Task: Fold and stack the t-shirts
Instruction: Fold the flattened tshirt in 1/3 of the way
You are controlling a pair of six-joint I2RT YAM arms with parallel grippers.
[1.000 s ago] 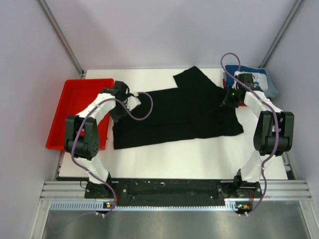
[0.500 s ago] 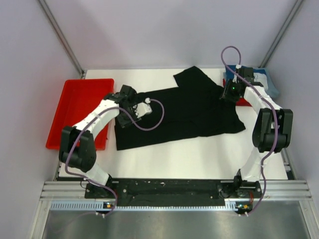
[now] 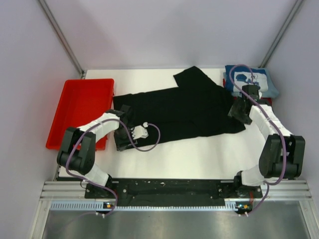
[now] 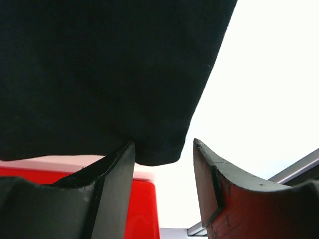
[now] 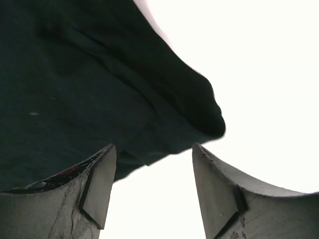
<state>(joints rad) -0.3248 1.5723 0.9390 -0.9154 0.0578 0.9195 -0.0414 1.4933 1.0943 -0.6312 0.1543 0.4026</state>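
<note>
The red tray (image 3: 79,107) is sitting at the left edge of the worktop (image 3: 199,154). Just beside it, the left hand (image 4: 162,172) is hanging low over the near left corner of the black shirt (image 3: 184,107), its jaws standing moderately apart. The wrist view is showing that corner's hem lying in the gap between the fingers (image 4: 117,184), with nothing clamped. The black shirt is lying spread across the middle of the worktop, one sleeve pointing toward the back. At its right edge the right hand (image 5: 152,184) is hanging with jaws standing wide and holding nothing, bare worktop showing between them and a rumpled fold of shirt just ahead. The blue shirt (image 3: 254,79) is lying folded in the far right corner, close beside the black one.
</note>
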